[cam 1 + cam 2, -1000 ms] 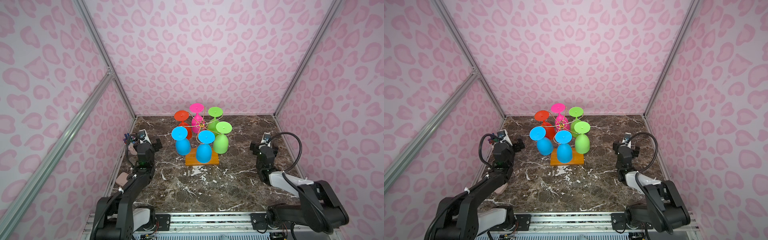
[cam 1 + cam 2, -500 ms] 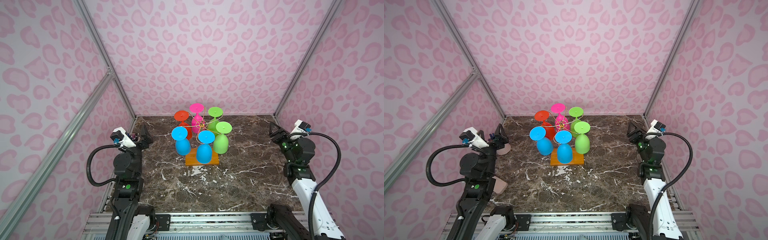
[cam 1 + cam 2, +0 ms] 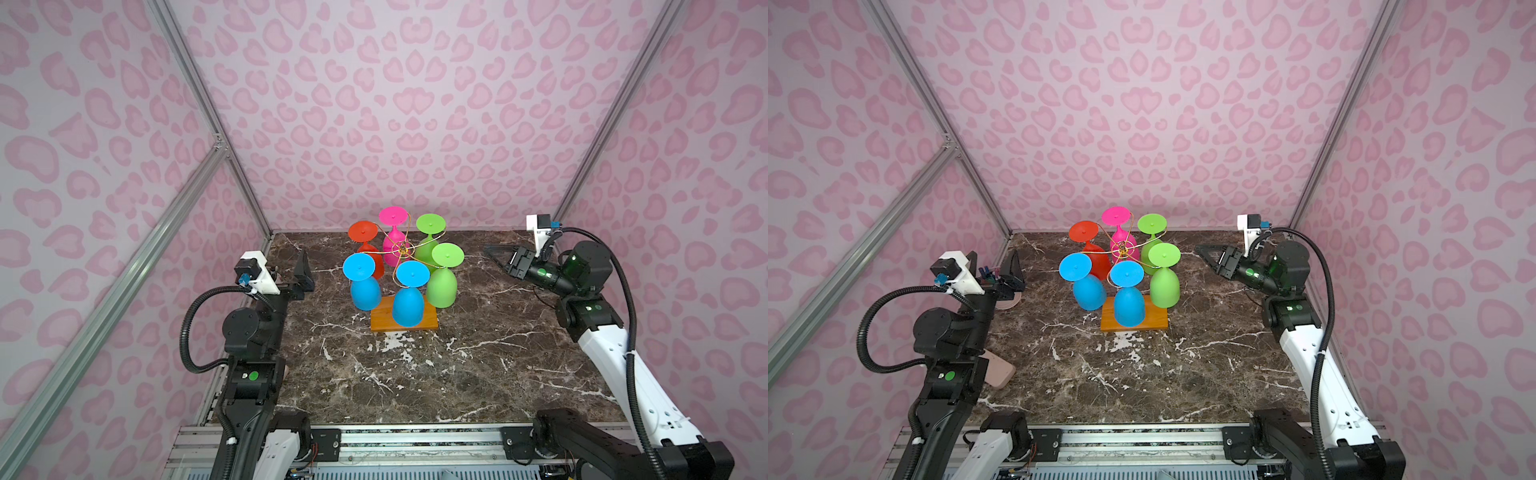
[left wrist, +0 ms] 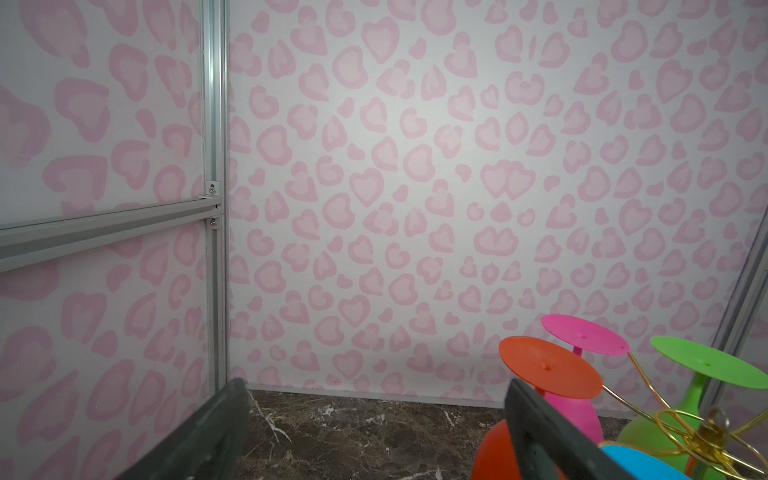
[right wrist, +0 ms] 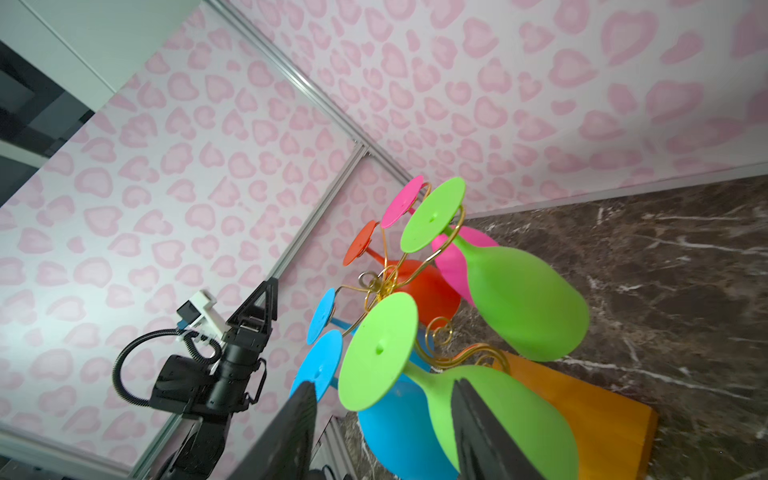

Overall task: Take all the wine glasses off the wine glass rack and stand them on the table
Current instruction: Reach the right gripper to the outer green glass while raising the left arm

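Note:
The wine glass rack (image 3: 402, 249), gold wire on an orange wooden base (image 3: 428, 325), stands mid-table in both top views (image 3: 1154, 323). Several coloured wine glasses hang upside down on it. The front green wine glass (image 3: 441, 289) (image 3: 1165, 286) is the one closest to my right gripper (image 3: 490, 251) (image 3: 1202, 251), which hovers to its right, pointing at it, a gap apart. In the right wrist view that glass's foot (image 5: 378, 349) shows between the open jaws (image 5: 382, 419). My left gripper (image 3: 289, 270) (image 4: 374, 415) is raised left of the rack, open and empty, near the red glass (image 4: 548, 368).
A beige pad (image 3: 998, 370) and a round beige piece (image 3: 1011, 301) lie by the left arm. Pink patterned walls with aluminium posts (image 3: 208, 112) enclose the marble table (image 3: 415, 374). A metal rail (image 3: 415, 440) runs along the front edge.
Both arms have lifted from low near the table. The right gripper has swung left towards the front green glass and its jaws have narrowed. The left gripper has stayed wide open.

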Action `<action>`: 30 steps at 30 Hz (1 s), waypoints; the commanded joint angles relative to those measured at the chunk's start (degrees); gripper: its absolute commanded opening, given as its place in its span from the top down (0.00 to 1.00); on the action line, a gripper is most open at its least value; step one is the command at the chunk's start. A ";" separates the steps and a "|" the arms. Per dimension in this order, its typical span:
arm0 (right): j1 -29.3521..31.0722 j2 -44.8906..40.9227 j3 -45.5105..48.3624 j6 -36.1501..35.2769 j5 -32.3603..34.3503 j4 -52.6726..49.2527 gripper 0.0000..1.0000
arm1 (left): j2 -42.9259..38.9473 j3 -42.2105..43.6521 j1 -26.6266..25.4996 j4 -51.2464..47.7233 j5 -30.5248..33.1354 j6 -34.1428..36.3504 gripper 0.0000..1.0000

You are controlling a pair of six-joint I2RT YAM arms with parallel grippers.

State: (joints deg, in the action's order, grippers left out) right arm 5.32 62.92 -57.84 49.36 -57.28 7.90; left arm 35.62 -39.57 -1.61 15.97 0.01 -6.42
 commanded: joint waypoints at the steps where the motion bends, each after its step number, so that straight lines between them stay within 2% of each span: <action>1: 1.15 1.77 -0.75 1.32 -1.61 -1.35 0.50 | -1.62 0.75 0.02 1.44 1.66 1.70 0.03; 13: 6.75 6.52 -1.22 4.91 -0.47 3.44 0.60 | -2.39 0.81 0.02 0.82 0.82 0.97 0.03; 25: 7.40 9.41 -0.43 10.47 -0.44 10.35 0.72 | -2.74 1.08 0.04 0.73 0.32 0.01 0.03; 30: 7.58 9.99 -0.58 11.27 -0.46 10.90 0.80 | -2.71 1.12 0.02 0.73 0.14 -0.07 0.03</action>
State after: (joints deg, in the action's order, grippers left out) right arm 12.75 72.58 -58.61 59.48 -57.60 15.73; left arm 33.04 -38.72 -1.61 15.97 0.47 -6.07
